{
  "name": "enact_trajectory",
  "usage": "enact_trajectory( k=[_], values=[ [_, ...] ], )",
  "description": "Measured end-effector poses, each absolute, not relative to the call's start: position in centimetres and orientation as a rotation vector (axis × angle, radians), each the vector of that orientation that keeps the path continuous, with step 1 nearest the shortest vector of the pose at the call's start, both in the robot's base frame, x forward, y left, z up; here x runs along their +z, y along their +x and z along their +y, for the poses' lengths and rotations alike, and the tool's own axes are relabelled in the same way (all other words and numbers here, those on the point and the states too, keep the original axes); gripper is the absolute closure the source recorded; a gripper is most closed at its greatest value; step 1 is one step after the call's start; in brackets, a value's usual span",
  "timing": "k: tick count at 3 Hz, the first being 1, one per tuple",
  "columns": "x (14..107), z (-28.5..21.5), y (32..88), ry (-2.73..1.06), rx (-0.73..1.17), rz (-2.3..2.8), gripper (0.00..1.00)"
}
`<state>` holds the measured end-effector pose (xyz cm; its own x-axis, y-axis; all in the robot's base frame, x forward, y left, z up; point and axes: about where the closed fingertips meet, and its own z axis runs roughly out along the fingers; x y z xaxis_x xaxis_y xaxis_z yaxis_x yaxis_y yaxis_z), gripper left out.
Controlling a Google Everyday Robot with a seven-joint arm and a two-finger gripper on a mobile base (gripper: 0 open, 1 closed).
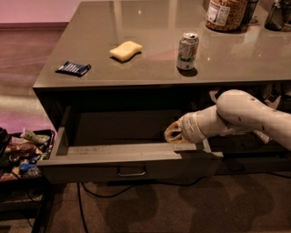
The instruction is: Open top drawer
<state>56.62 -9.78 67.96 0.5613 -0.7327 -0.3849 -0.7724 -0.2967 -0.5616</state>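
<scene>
The top drawer (91, 166) is pulled out from under the grey table, its dark front carrying a small loop handle (132, 172) near the centre. The inside looks dark and bare. My white arm reaches in from the right. The gripper (173, 133) sits over the drawer's right front part, just above its front wall, with its tip pointing left into the cavity.
On the table top (150, 41) lie a blue packet (73, 68), a yellow sponge (126, 50), a drink can (187, 51) and a jar (225, 13) at the back. A bin of snacks (22, 152) stands at floor level on the left. Cables trail under the drawer.
</scene>
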Motion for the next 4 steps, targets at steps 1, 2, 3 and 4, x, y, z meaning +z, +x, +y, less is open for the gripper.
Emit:
enact_trajectory(
  k=[1, 2, 3, 4],
  values=[
    [66.3, -10.5, 55.7, -2.113, 0.096, 1.226, 1.0],
    [65.2, -11.4, 55.0, -2.133, 0.109, 1.254, 1.0],
    [64.5, -12.1, 54.2, -2.139, 0.126, 1.281, 1.0],
    [64.6, -12.9, 52.9, -2.14, 0.188, 1.292, 1.0]
  ],
)
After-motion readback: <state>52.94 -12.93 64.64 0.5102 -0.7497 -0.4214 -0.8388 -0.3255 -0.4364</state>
